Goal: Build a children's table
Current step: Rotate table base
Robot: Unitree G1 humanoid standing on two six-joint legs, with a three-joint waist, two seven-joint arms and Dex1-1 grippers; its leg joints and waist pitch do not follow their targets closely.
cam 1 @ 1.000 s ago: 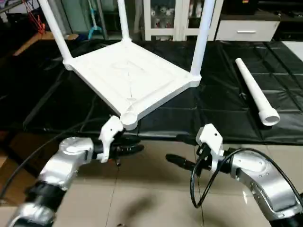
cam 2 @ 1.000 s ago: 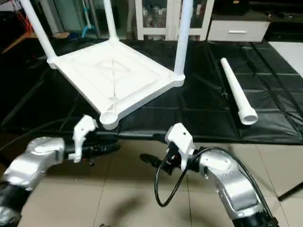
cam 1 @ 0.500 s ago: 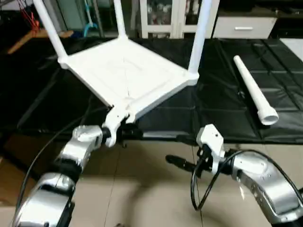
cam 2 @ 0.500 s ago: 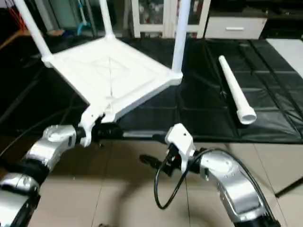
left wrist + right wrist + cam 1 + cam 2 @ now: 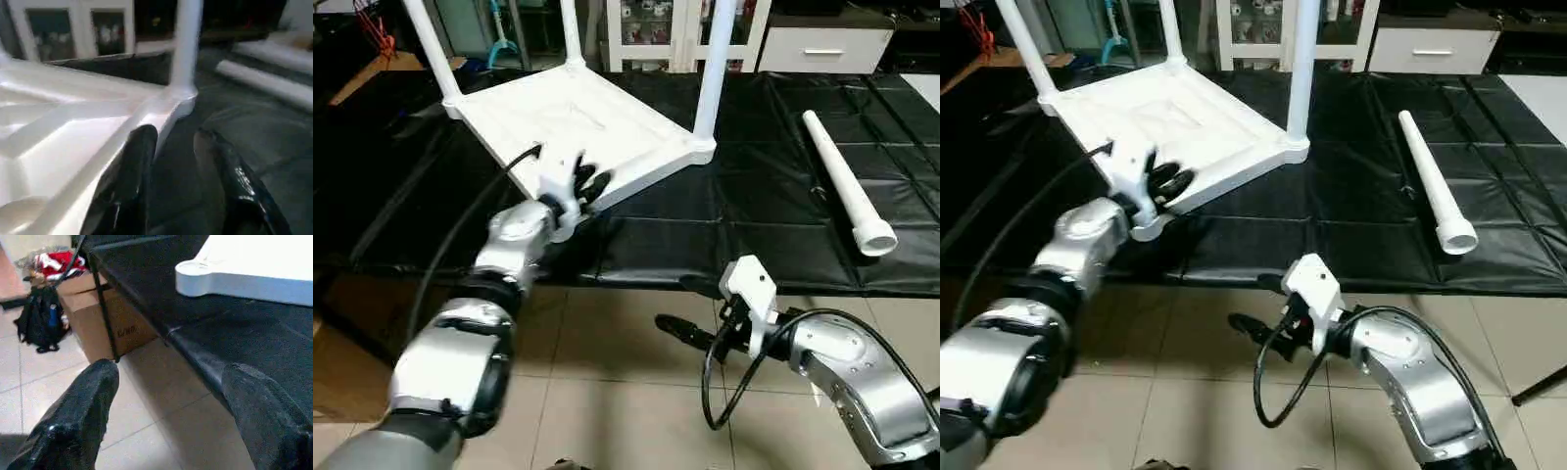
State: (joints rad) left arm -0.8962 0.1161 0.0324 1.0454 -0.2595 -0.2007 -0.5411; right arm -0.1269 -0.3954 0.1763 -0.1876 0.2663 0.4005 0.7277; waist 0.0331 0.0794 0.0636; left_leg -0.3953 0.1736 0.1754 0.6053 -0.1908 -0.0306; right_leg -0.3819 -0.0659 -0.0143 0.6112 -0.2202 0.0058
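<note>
The children's table lies upside down on a black mat (image 5: 754, 196). Its white tabletop (image 5: 597, 117) has the ribbed underside up, and three white legs (image 5: 710, 69) stand in the corner sockets. A further white leg (image 5: 842, 181) lies loose on the mat to the right. My left gripper (image 5: 585, 184) is at the tabletop's near corner. Its fingers (image 5: 139, 152) are parted, one lying along the rim, with only mat between them. My right gripper (image 5: 680, 306) hovers open over the tiled floor in front of the mat, holding nothing. The near corner socket (image 5: 195, 274) lies ahead of it.
A white glass-door cabinet (image 5: 656, 20) and a white drawer unit (image 5: 822, 44) stand behind the mat. A cardboard box (image 5: 112, 318) and a dark bag (image 5: 41, 318) sit on the floor by the mat's edge. Black cables trail from both wrists.
My left arm has reached forward from beside the mat's front edge up to the tabletop's near corner. The right arm has stayed in place.
</note>
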